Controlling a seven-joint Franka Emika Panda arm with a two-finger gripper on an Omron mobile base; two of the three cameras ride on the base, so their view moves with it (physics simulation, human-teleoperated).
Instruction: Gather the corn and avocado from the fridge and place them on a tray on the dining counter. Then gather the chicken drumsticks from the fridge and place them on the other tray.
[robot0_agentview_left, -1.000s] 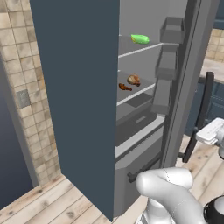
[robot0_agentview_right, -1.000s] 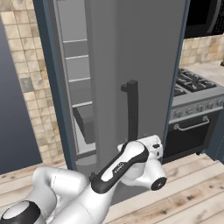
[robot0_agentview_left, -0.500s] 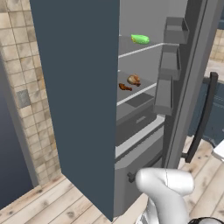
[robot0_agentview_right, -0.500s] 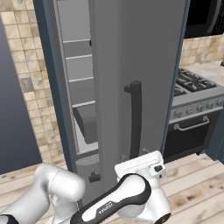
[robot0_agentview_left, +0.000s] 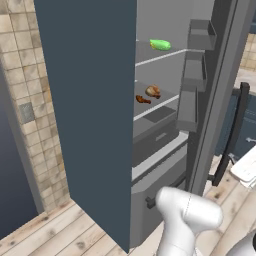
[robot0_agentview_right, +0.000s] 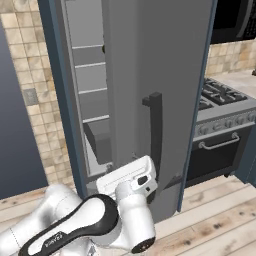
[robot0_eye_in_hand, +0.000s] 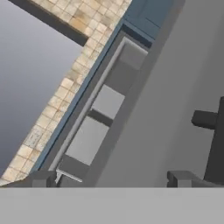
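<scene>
— So, what has changed in the last second?

— Mostly the arm. In the right base view the hand has slid from beside the door handle down toward six o'clock, and the elbow has swung in under it. The right fridge door stands about as far ajar as it did a second ago.

— What does that mean for the task?

— My reading is that the opening step is still under way, and nothing has been gathered yet. The chicken drumsticks lie on the middle shelf, just past centre toward one o'clock in the left base view. A green item, possibly the corn, sits on the shelf above, higher at one o'clock. I cannot pick out the avocado.

— And the end effector?

— Spread wide and empty. Its two tips sit far apart at six o'clock in the hand view, with the door's outer face and the gap into the fridge beyond them and the handle at three o'clock.

— The pose?

— Low and folded, the hand tilted up at the door's inner edge, well below the food shelves.
</scene>
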